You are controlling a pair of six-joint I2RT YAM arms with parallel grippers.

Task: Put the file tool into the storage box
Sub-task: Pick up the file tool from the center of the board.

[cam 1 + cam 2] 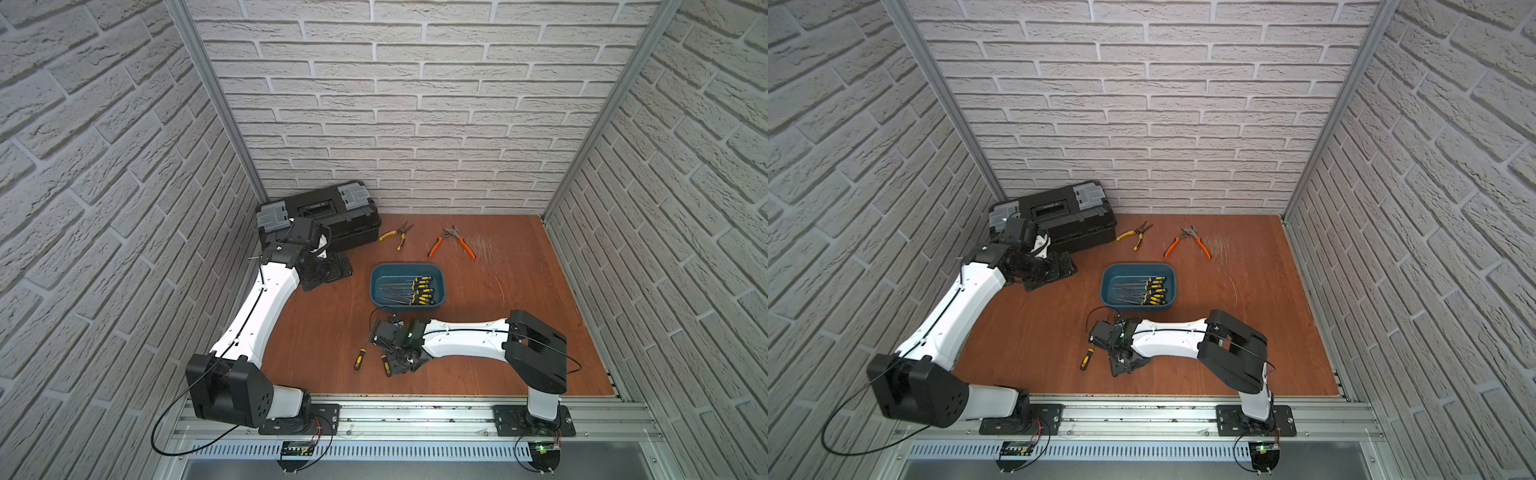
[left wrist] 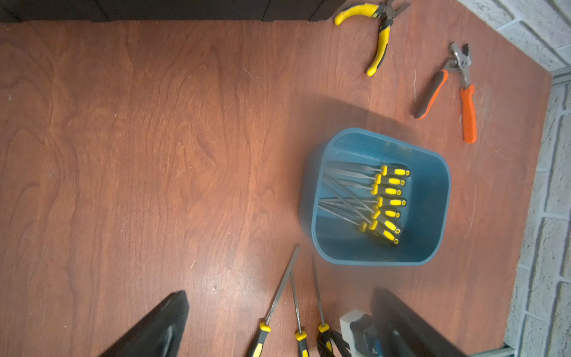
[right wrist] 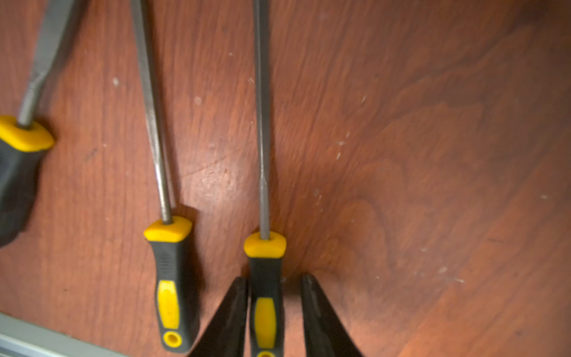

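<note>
Three file tools with black-and-yellow handles lie side by side on the wood table near its front edge. My right gripper (image 3: 273,276) is down at the rightmost file tool (image 3: 265,315), open. Its jaws straddle the handle: one finger touches it and a thin gap shows at the other. The middle file (image 3: 171,278) and the left file (image 1: 360,357) lie free. The teal storage box (image 1: 376,286) sits just behind them with several files (image 2: 391,201) inside. My left gripper (image 2: 278,293) hovers wide open by the black toolbox, holding nothing.
A black toolbox with grey latches (image 1: 328,208) stands at the back left corner. Yellow-handled pliers (image 1: 397,235) and orange-handled pliers (image 1: 453,241) lie behind the box. Brick-pattern walls close three sides. An aluminium rail (image 1: 415,411) runs along the front.
</note>
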